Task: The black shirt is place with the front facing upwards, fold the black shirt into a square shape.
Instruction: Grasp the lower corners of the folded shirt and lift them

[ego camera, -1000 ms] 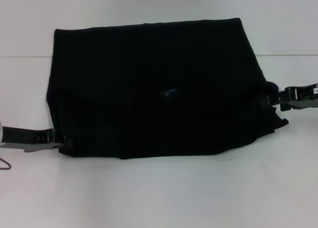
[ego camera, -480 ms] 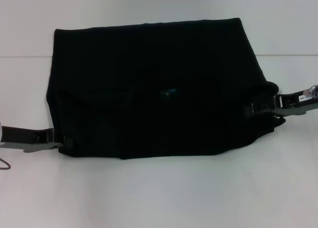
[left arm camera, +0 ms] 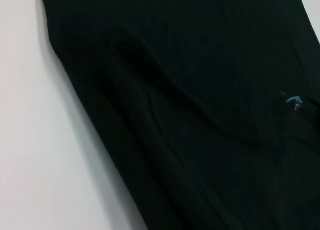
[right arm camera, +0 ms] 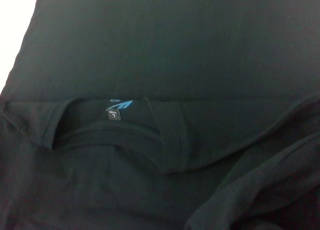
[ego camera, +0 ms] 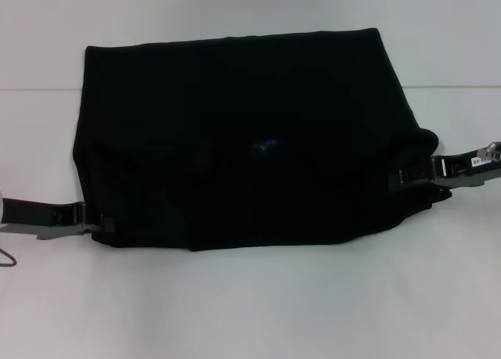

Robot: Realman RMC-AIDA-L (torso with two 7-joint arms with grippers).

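Observation:
The black shirt (ego camera: 235, 140) lies folded into a wide band on the white table, its small blue neck label (ego camera: 264, 145) facing up near the middle. Small lettering shows on the label. My left gripper (ego camera: 100, 220) rests at the shirt's near left corner, against the cloth edge. My right gripper (ego camera: 398, 179) reaches in over the shirt's right side, part open. In the right wrist view the collar and label (right arm camera: 117, 105) sit on the shirt (right arm camera: 175, 49). The left wrist view shows creased shirt (left arm camera: 200, 89) and the label (left arm camera: 291, 99).
The white table (ego camera: 250, 312) extends bare in front of the shirt and on both sides. A thin dark cable loop (ego camera: 8, 257) lies at the left edge below the left arm. A faint seam line crosses the table behind the shirt.
My right gripper has moved inward and slightly nearer over the shirt's right edge. The left gripper and the shirt have stayed put.

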